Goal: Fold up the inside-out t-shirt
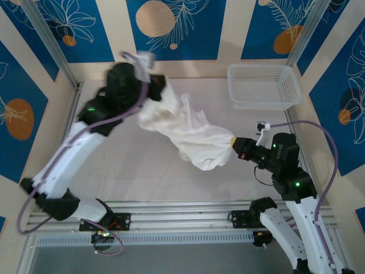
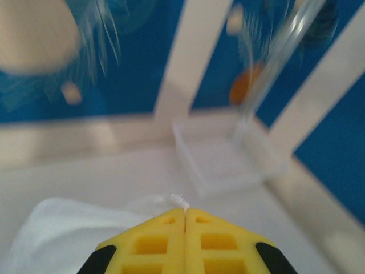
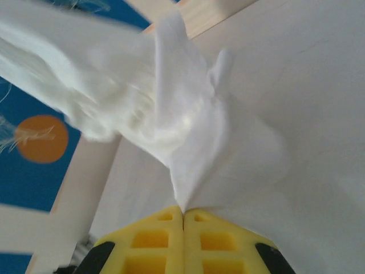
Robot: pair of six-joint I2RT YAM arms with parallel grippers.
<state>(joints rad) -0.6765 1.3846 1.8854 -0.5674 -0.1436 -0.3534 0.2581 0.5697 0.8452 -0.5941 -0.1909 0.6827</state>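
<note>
The inside-out t-shirt [image 1: 188, 134] spans bunched and wrinkled between the two arms over the middle of the table [image 1: 131, 165], running from far left to near right. The left gripper [image 2: 185, 210] is fully closed, with a tuft of white fabric pinched at its tips. The right gripper [image 3: 183, 212] is likewise closed on a fold of the shirt. The mesh basket [image 1: 263, 104] stands at the far right corner, apart from the shirt.

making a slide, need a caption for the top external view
The left gripper and right gripper pinch the t-shirt, strung between them over the table.
</note>
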